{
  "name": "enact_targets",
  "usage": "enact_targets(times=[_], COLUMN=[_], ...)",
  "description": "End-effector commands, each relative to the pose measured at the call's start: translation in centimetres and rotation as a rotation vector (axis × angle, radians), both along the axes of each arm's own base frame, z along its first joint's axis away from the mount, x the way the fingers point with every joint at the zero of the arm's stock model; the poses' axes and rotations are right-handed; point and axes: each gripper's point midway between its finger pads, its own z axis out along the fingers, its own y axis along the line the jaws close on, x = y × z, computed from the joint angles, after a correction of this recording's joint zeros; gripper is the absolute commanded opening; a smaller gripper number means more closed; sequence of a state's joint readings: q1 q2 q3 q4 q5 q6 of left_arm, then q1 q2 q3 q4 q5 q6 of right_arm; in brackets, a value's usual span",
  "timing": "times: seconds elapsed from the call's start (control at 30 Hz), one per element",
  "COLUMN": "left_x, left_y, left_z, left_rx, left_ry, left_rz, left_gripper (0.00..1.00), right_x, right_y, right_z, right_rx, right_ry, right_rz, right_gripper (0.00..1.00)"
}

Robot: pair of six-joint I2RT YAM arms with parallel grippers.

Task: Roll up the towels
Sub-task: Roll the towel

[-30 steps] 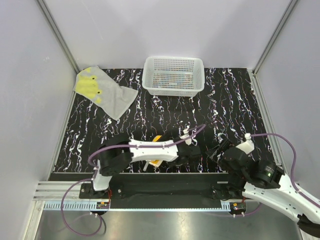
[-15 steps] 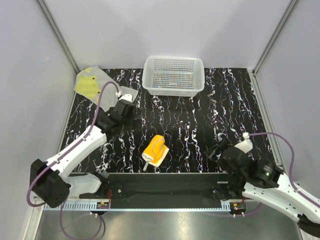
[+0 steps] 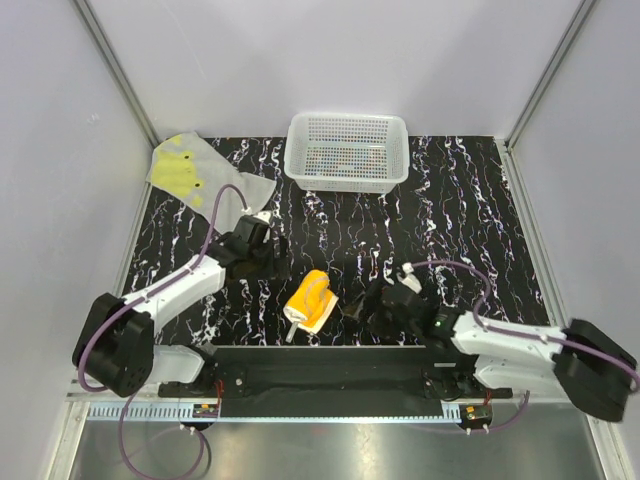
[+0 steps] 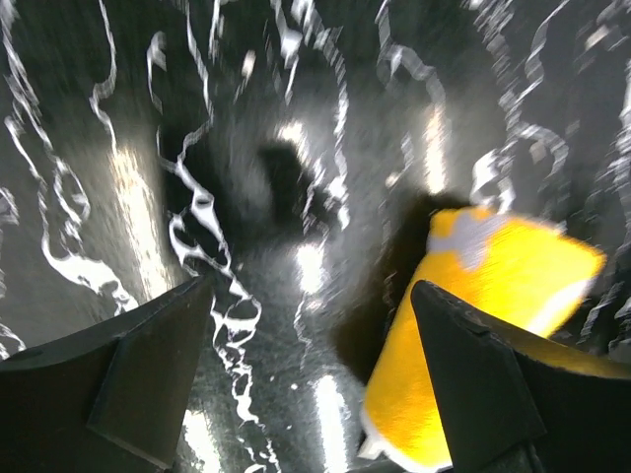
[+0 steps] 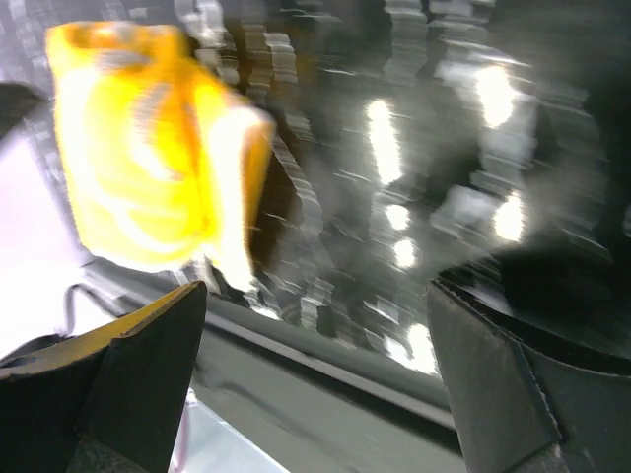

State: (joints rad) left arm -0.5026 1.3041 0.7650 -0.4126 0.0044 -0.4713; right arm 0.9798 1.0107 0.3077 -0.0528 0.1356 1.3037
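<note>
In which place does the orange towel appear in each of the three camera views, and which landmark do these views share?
Top external: the orange towel lies low and centre, near the front edge of the black tabletop.
Left wrist: lower right, blurred.
Right wrist: upper left, blurred.
Shared landmark: the black tabletop with white veins, under the towel in every view.
</note>
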Motion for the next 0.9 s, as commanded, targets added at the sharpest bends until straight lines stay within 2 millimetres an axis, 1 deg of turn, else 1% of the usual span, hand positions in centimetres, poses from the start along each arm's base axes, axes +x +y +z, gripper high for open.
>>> enact_targets(times=[0.0, 0.03, 0.07, 0.1, 0.13, 0.17, 0.2, 0.23, 0.3, 0.33, 0.37, 0.4, 0.43, 0.47, 0.63, 0.67, 0.7, 0.73, 0.77, 0.8, 0.83, 0.87], left_x=[-0.3, -0.9, -1.1, -1.4, -2.0, -2.3, -2.5, -3.0, -3.6, -3.7, -3.8, -4.1, -4.2, -4.3, -4.9, -5.0, -5.0, -5.1, -5.0, -5.0, -5.0, -4.9], left_y=[-0.7, -0.5, -0.4, -0.5, -0.4, -0.4, -0.9, -1.0, -1.4, -1.6, -1.7, -2.1, -2.3, -2.5, -3.6, -3.6, -3.5, -3.4, -3.3, -3.0, -2.9, -2.8], left_z=[0.2, -0.3, -0.6, -0.9, -1.5, -1.7, -1.8, -2.2, -2.6, -2.8, -2.9, -3.0, -3.1, -3.2, -3.2, -3.2, -3.2, -3.1, -3.1, -3.0, -3.0, -2.9], left_rx=[-0.061, -0.058, -0.06, -0.067, -0.069, -0.074, -0.1, -0.103, -0.103, -0.101, -0.095, -0.094, -0.093, -0.091, -0.094, -0.088, -0.087, -0.083, -0.08, -0.069, -0.062, -0.057], left_ry=[-0.026, -0.016, -0.008, 0.002, 0.017, 0.022, 0.022, 0.03, 0.034, 0.038, 0.041, 0.041, 0.049, 0.051, 0.046, 0.044, 0.043, 0.039, 0.036, 0.032, 0.03, 0.029], left_rz=[-0.017, -0.018, -0.018, -0.022, -0.024, -0.026, -0.035, -0.04, -0.053, -0.057, -0.061, -0.072, -0.077, -0.081, -0.103, -0.102, -0.1, -0.097, -0.094, -0.09, -0.087, -0.085], left_gripper=[0.88, 0.88, 0.87, 0.87, 0.86, 0.86, 0.85, 0.85, 0.84, 0.84, 0.84, 0.84, 0.84, 0.83, 0.81, 0.81, 0.81, 0.81, 0.81, 0.81, 0.81, 0.81], right_x=[2.4, 3.0, 3.1, 3.4, 3.9, 3.9, 3.9, 4.2, 4.4, 4.5, 4.4, 4.4, 4.5, 4.4, 4.7, 4.8, 4.8, 4.8, 4.8, 4.8, 4.7, 4.8], right_y=[5.4, 6.5, 7.0, 7.4, 8.3, 8.6, 8.9, 9.5, 10.1, 10.7, 10.7, 10.8, 11.0, 11.0, 11.2, 11.2, 11.0, 10.8, 10.7, 10.3, 10.1, 10.0], right_z=[3.8, 4.7, 3.1, 2.8, 3.4, 1.9, 1.6, 1.1, 0.7, 1.3, 0.2, -0.1, 0.4, -0.4, -1.0, -0.9, -0.9, -1.1, -0.8, -1.1, -1.2, -0.5], right_rx=[0.193, 0.238, 0.216, 0.217, 0.246, 0.226, 0.236, 0.257, 0.28, 0.322, 0.314, 0.322, 0.357, 0.352, 0.355, 0.356, 0.352, 0.337, 0.337, 0.32, 0.312, 0.318], right_ry=[-0.119, -0.15, -0.128, -0.126, -0.15, -0.13, -0.127, -0.136, -0.134, -0.159, -0.148, -0.147, -0.164, -0.154, -0.142, -0.147, -0.146, -0.143, -0.15, -0.141, -0.141, -0.155], right_rz=[0.06, 0.067, 0.078, 0.078, 0.086, 0.092, 0.097, 0.1, 0.105, 0.112, 0.118, 0.117, 0.114, 0.115, 0.104, 0.097, 0.092, 0.09, 0.085, 0.077, 0.076, 0.073], right_gripper=[1.0, 1.0, 1.0, 1.0, 1.0, 1.0, 1.0, 1.0, 1.0, 1.0, 1.0, 1.0, 1.0, 1.0, 1.0, 0.96, 0.89, 0.79, 0.52, 0.37, 0.26, 0.12])
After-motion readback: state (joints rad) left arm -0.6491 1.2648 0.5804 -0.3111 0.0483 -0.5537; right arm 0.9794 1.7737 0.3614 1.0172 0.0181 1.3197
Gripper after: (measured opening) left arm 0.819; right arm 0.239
